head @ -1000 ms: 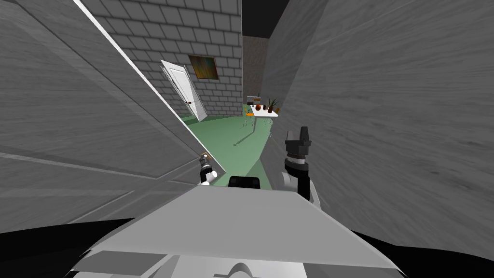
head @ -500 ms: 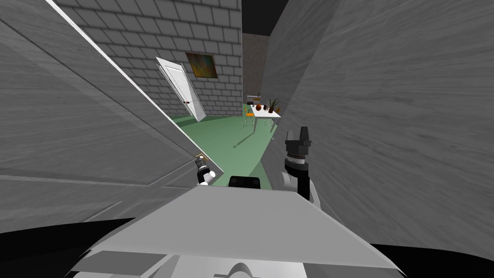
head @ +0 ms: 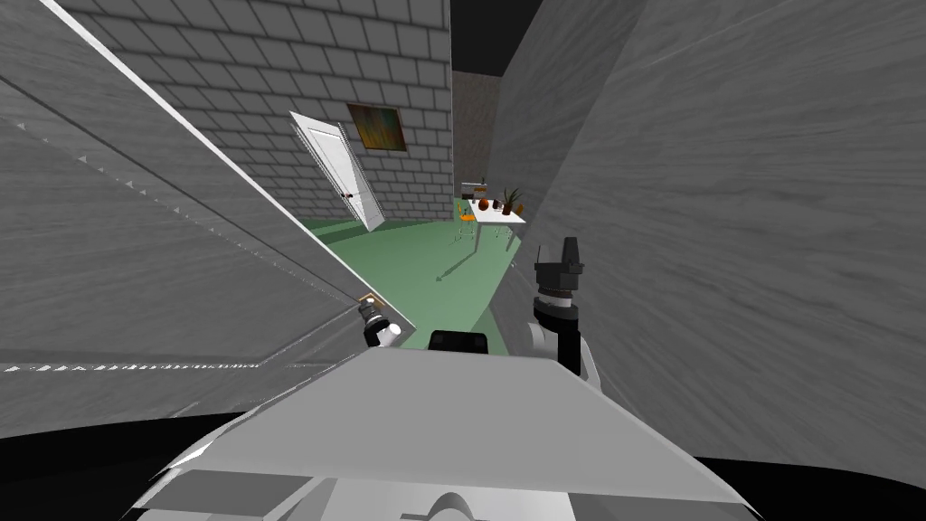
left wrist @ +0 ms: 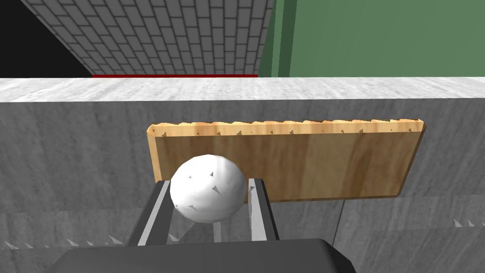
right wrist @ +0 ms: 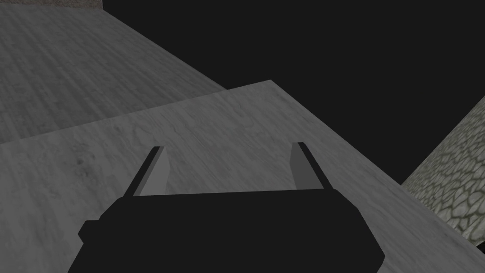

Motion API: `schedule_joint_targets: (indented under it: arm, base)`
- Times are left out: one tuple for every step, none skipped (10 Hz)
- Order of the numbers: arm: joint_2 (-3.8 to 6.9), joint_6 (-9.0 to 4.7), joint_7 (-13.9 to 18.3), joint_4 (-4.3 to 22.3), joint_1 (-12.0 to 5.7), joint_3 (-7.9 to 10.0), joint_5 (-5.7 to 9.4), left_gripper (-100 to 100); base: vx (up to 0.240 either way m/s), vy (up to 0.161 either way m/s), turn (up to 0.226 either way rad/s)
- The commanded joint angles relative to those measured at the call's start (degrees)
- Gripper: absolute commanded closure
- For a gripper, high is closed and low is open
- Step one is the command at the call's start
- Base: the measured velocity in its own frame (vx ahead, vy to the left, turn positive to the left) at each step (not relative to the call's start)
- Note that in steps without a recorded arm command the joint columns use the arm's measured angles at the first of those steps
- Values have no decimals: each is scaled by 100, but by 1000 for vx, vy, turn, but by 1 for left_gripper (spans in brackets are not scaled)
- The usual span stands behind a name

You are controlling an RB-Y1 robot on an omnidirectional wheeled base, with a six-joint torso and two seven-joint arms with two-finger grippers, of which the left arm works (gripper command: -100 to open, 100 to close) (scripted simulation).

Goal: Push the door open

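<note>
Okay, left gripper [left wrist: 210, 181] pinches the round door knob [left wrist: 208, 194], blades may slip off mid-push; right gripper [right wrist: 229, 146] spread, empty.

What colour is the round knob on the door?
White. The knob shows best in the left wrist view.

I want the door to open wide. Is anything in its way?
Nothing visible. The left hand grips the white round knob on the grey door, and the green floor past its edge looks bare; the white table stands far off.
</note>
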Motion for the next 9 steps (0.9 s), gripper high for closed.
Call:
schedule_joint_targets:
  arm:
    - [-37,-17,-87,-90,11,110,97,100]
    - [-26,-4,-36,-55,43,68,62,100]
    - [8,-29,-88,-74,57,174,145,100]
    - [14,-34,-103,-77,59,203,167,100]
    - [24,-47,-138,-83,66,269,221,100]
    - [31,-61,-178,-90,73,344,280,100]
    - [33,-75,-220,-97,81,423,344,100]
    - [30,-90,-263,-104,88,503,408,100]
    - [22,-105,-304,-111,96,581,470,100]
  base:
    - [145,53,-19]
    - [63,32,16]
    - [115,68,22]
    - [157,88,23]
    - [182,71,25]
    - [184,105,29]
    - [192,123,39]
    - [210,135,35]
    - [229,143,23]
